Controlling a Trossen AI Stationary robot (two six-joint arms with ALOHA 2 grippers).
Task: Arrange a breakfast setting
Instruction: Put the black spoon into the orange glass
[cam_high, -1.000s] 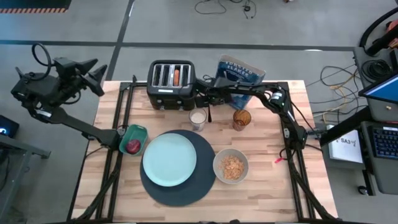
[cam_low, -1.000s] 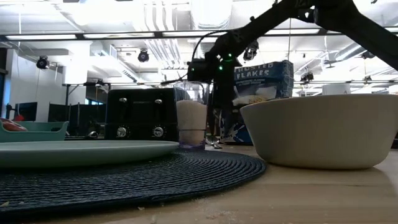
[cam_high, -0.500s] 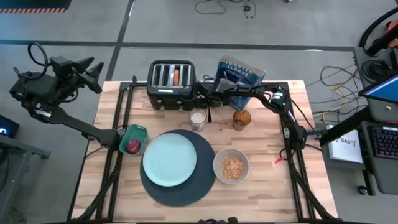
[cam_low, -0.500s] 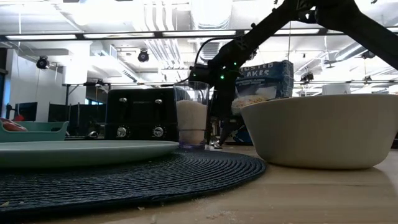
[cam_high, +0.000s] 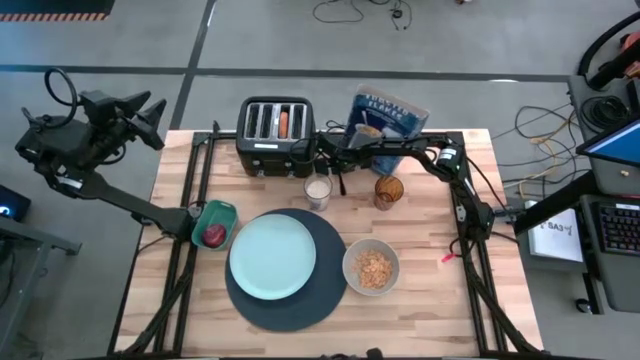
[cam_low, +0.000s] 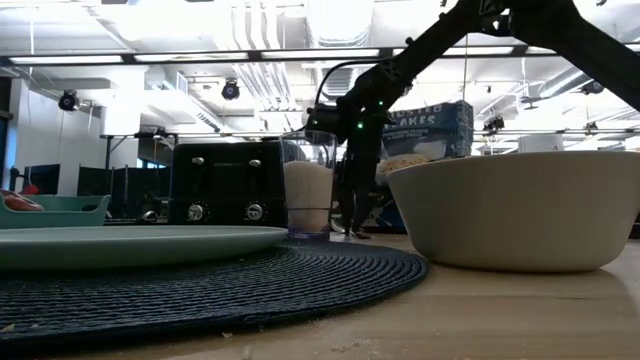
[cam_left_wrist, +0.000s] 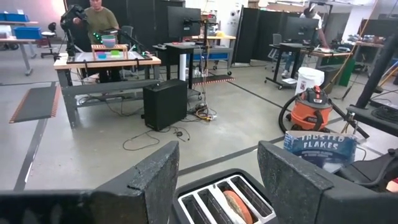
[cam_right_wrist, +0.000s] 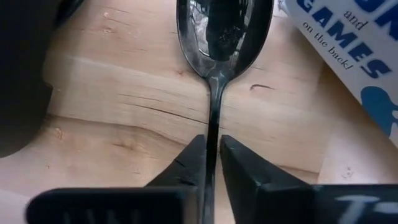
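The right gripper is clamped on the spoon handle, upper centre of the high view between toaster and cereal box; I would lift straight up, keeping it level; a second ago those fingers stood apart; far left, the left gripper waits, fingers apart.

Reading "FROSTED FLAKES" across the top of the blue cereal box in the left wrist view, white capitals on blue, the upper word partly cut off. Catching only "…STED" and "…AKES" on the same box in the low view, the rest hiding behind the right arm. Showing, in the right wrist view, part of "GAMES" and "and" plus "on the back!" in blue print on the box's white panel. Finding the box lettering in the high view too small to read.
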